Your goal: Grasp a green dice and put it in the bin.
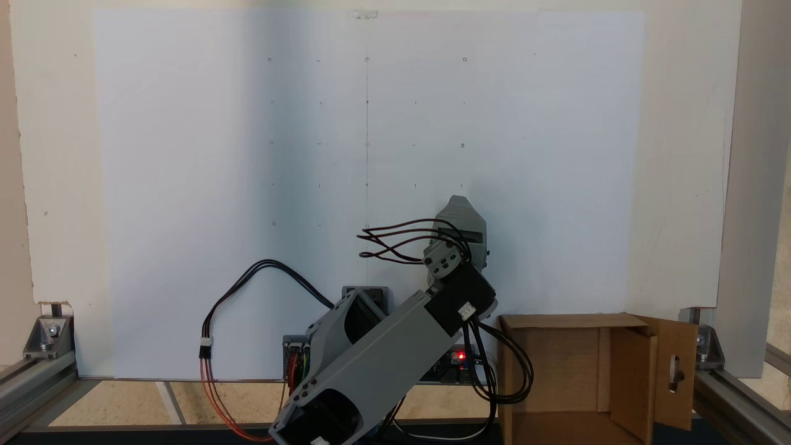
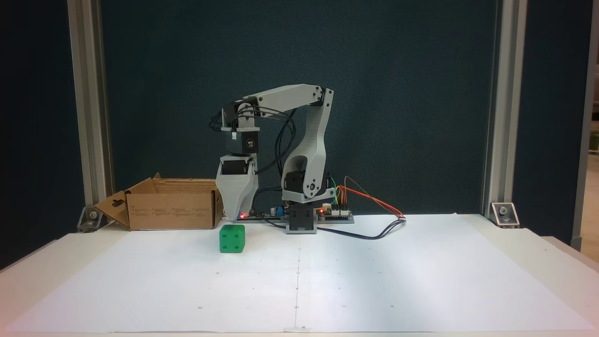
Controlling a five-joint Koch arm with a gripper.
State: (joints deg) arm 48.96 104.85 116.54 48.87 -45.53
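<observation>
Green dice (image 2: pixel 232 238) resting on the white paper sheet (image 2: pixel 327 281), left of centre in the front fixed view, four pips facing the camera. Located just in front of and below the gripper (image 2: pixel 233 216); contact not apparent, and front-to-back separation not determinable from this angle. In the overhead fixed view, covered by the arm.

Gripper (image 1: pixel 458 204) pointing straight down, tip low over the sheet, close to the near right corner of the bin (image 2: pixel 173 204). Jaw state: cannot tell. Jaws lined up one behind the other in the front view, presenting a single tapered grey shape; from above, visible as a single rounded grey tip.

Bin standing open at left of the front view, flap with the slotted cut-out (image 2: pixel 116 204) splayed outward at the far left; lower right of the overhead view (image 1: pixel 575 377), interior visibly empty where shown.

Judged stage: approach to the grasp, dice not yet held.

Likely faults from here:
- Descent off-centre over the dice: one finger landing on the top face, pushing or tipping the cube instead of straddling it.
- Rounded corners and smooth plastic: slip or squirt-out under a shallow or skewed pinch.
- Transfer path close to the bin wall: collision with the cardboard edge, shifting the light box.
- Loose cables (image 2: pixel 281 140) at the wrist: possible snag during the swing.
- Release over a flap rather than the opening: dice bouncing outside.
</observation>
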